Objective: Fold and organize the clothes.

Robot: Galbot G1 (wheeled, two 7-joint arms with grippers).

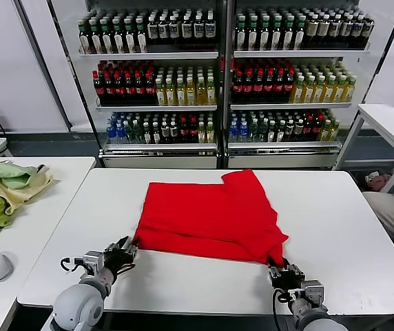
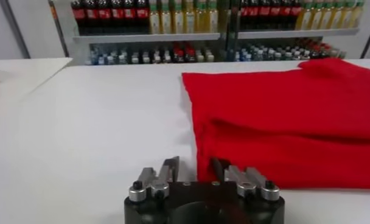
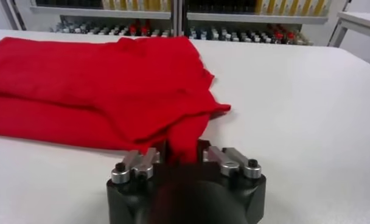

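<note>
1. A red T-shirt lies folded on a white table.
2. The right gripper pinches the T-shirt's near right corner.
3. The left gripper sits at its near left corner, fingers slightly apart, the cloth's edge between them.

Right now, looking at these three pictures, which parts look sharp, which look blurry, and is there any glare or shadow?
Head view: even light, the red T-shirt crisp, a soft shadow along its near edge on the white table. Left wrist view: the left gripper sharp, the bottle shelves behind blurred. Right wrist view: the right gripper soft, red cloth smeared across its body; no strong glare anywhere.
</note>
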